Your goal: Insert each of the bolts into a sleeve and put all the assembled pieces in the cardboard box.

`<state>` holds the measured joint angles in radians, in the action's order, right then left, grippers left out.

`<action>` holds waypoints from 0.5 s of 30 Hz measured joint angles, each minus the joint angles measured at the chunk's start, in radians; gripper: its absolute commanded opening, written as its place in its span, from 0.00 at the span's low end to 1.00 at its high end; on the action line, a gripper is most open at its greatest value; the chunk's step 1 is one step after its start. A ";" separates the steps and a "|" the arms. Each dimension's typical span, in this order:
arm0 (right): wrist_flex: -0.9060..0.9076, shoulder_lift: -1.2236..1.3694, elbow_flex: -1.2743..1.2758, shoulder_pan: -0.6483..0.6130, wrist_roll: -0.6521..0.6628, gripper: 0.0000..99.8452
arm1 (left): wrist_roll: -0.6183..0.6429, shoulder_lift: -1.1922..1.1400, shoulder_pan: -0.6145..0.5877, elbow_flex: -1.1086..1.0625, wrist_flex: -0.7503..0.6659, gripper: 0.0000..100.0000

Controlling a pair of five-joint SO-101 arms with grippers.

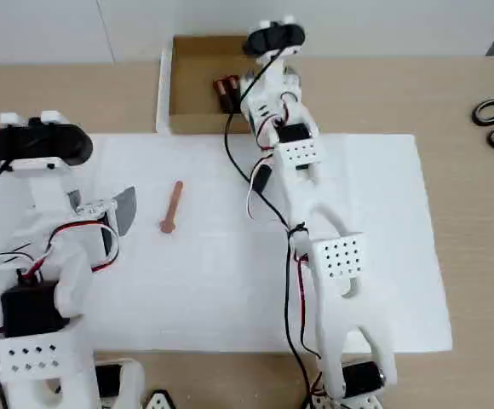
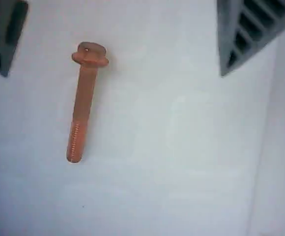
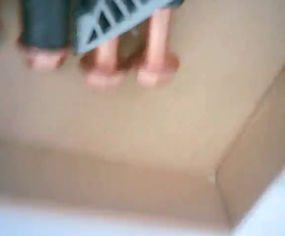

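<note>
On the white sheet [image 1: 230, 290] a bolt [image 2: 81, 103] lies near the released left claw [image 2: 115, 69]; the right claw [image 1: 238, 89] cannot be judged.

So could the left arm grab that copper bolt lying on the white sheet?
Probably yes. The bolt lies on the white sheet, and the left arm has its jaws open with the bolt framed between them; nothing blocks the way.
</note>
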<state>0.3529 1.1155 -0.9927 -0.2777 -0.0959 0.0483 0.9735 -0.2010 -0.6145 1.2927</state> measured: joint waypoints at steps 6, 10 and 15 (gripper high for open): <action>0.292 0.000 -0.209 0.038 0.000 0.27 | 0.000 0.000 0.000 0.000 0.009 0.26; 0.555 -0.002 -0.379 0.060 0.000 0.27 | -0.002 0.000 0.000 0.000 0.009 0.26; 0.867 -0.002 -0.588 0.063 0.000 0.27 | -0.002 0.000 0.000 0.000 0.009 0.26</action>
<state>1.2198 1.1139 -1.5804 -0.2148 -0.0959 0.0468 0.9735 -0.2010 -0.6145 1.3019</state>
